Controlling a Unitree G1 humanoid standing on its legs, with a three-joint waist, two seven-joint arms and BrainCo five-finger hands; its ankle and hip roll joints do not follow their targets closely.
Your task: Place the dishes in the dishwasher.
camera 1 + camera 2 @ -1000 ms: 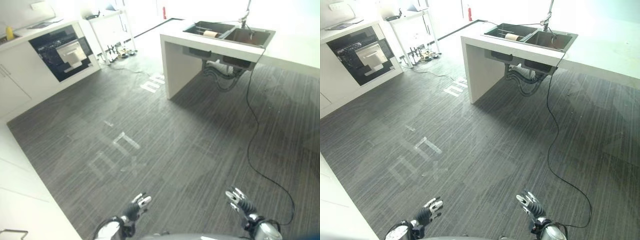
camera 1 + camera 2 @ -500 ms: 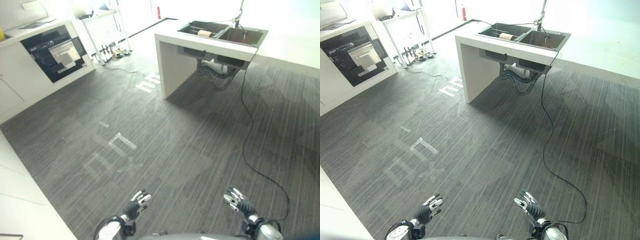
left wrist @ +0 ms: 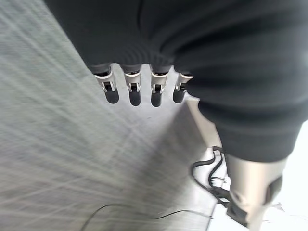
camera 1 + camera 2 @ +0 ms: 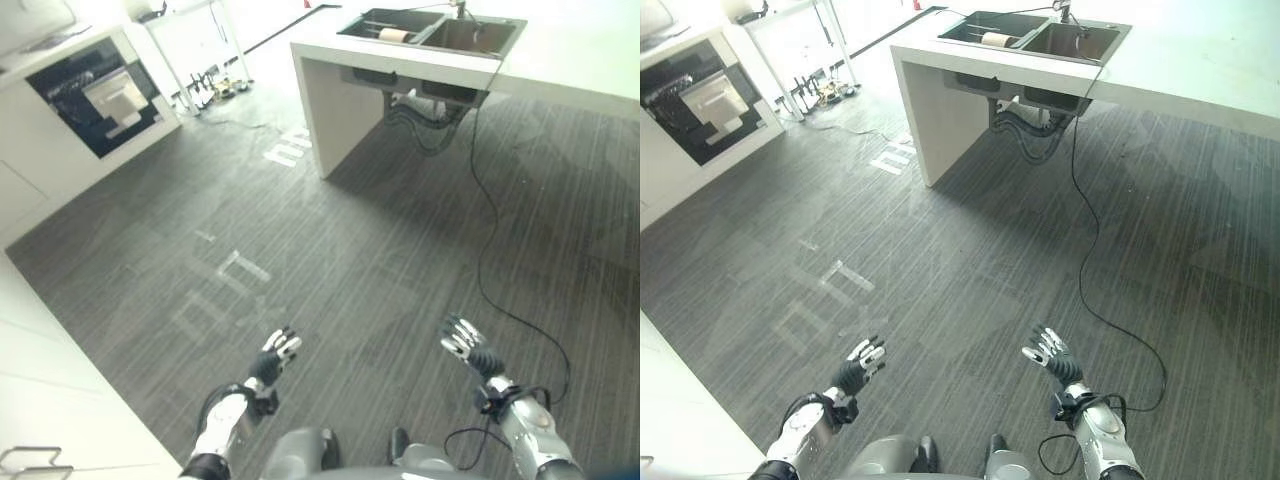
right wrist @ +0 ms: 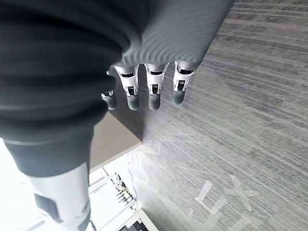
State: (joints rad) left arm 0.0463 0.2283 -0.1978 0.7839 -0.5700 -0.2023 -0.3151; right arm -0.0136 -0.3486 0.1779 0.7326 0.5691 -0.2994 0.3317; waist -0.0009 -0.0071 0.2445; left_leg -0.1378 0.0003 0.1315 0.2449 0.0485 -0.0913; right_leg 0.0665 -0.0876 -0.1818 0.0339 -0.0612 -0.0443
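Note:
My left hand [image 4: 275, 355] and right hand [image 4: 462, 343] hover low over the dark striped floor. Both are open with straight fingers and hold nothing. The left wrist view shows the left fingers [image 3: 132, 91] spread above the floor, and the right fingers [image 5: 151, 91] look the same in the right wrist view. Far ahead, a double sink [image 4: 430, 28] is set in a white counter [image 4: 330, 110], with a beige cylindrical item [image 4: 398, 34] lying in its left basin. A black-fronted appliance [image 4: 90, 100] with a white panel sits in the white cabinets at the far left.
White tape marks [image 4: 235, 270] lie on the floor between me and the counter. A white table [image 4: 195, 30] with small items beneath it stands at the back. A metal handle shows at the lower left on a white surface.
The whole picture has shifted, so the camera has moved and tipped downward. Both hands now sit higher in view with more of the forearms showing. Both stay open.

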